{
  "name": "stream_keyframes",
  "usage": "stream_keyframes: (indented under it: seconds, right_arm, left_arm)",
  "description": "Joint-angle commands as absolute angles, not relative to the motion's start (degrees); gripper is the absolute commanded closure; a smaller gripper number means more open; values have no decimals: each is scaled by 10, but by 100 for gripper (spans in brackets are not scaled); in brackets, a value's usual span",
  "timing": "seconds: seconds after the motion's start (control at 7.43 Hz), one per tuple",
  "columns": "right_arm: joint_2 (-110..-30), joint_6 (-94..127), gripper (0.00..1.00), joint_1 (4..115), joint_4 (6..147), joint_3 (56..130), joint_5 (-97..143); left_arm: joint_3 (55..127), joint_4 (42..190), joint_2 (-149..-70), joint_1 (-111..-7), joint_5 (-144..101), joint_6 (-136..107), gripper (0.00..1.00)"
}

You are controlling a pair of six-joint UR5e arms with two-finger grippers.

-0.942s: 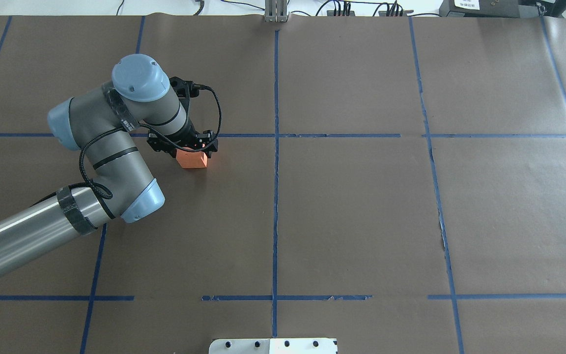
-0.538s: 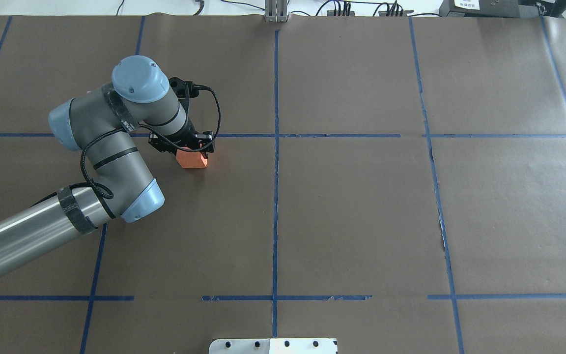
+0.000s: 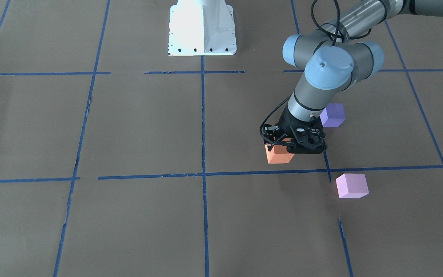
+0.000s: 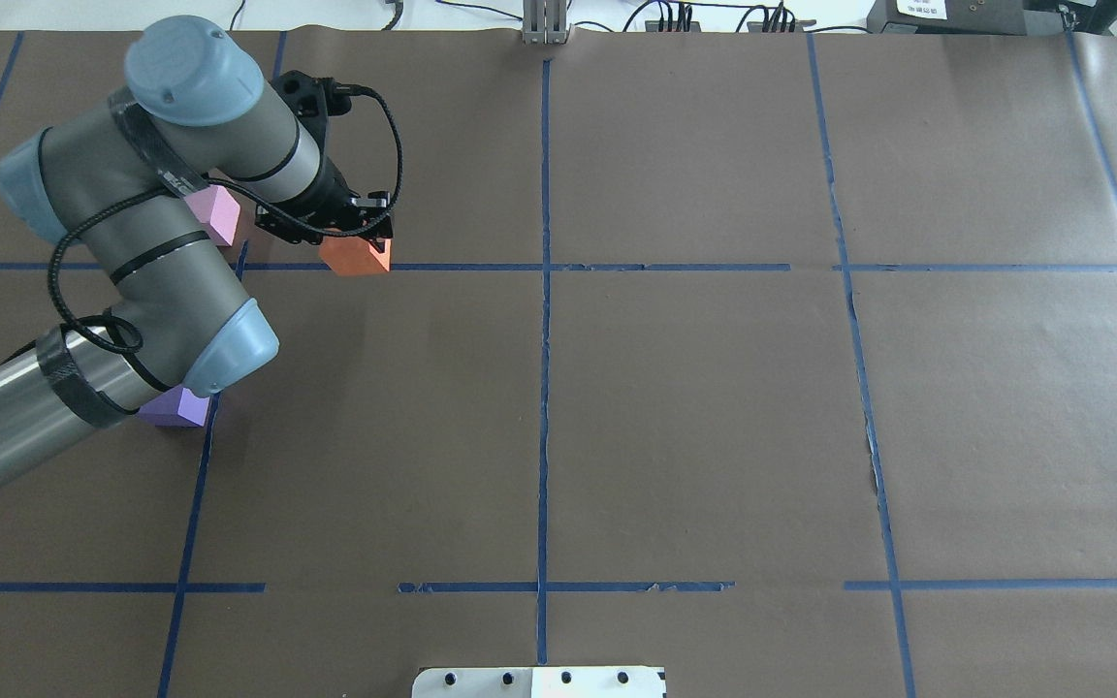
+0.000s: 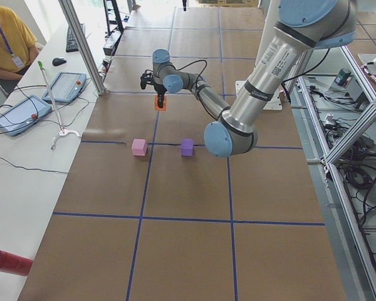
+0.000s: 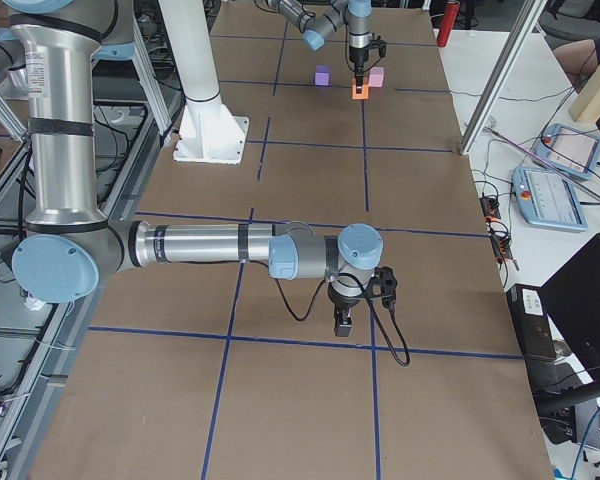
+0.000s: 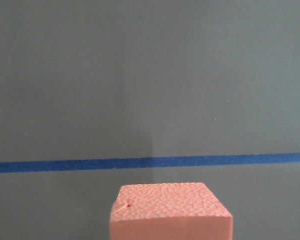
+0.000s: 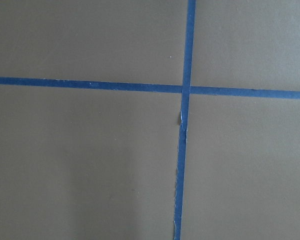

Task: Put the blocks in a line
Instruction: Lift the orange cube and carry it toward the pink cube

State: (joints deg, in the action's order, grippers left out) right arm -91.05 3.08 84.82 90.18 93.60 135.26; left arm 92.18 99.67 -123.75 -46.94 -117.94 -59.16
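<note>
My left gripper (image 4: 355, 242) is shut on the orange block (image 4: 357, 258) and holds it just above the table, over a blue tape line. In the front view the gripper (image 3: 282, 148) covers part of the orange block (image 3: 278, 156). The left wrist view shows the orange block's top (image 7: 170, 207) at the bottom edge. The pale pink block (image 3: 352, 185) and the violet block (image 3: 333, 114) lie on the paper beside the arm, apart from each other. Overhead, the arm half hides both the pink block (image 4: 212, 213) and the violet block (image 4: 175, 407). My right gripper (image 6: 343, 322) shows only in the right side view; it is empty, but I cannot tell whether it is open or shut.
Brown paper with a blue tape grid (image 4: 544, 267) covers the table. The white robot base plate (image 3: 202, 38) is at the robot's edge. An aluminium post (image 4: 544, 24) stands at the far edge. An operator (image 5: 6, 37) sits with tablets at a side desk.
My left gripper closed on the orange block, then lifted it. The raised arm now uncovers the pink and violet blocks.
</note>
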Motion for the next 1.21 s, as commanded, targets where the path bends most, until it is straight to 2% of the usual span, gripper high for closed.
stream_keyframes:
  seconds: [0.0,0.54,1.08]
  right_arm:
    - [-911,31,0,848,902,936,1353]
    - [-911,31,0,848,902,936,1353]
    - [-911,31,0,848,902,936,1353]
  left_arm:
    - [953,988,-1174,-530,-1201,-502,74]
    - [969,996,-1058,-588,-1264,-395,74]
    - [955,998,-1063,-579,-1266,-399,74]
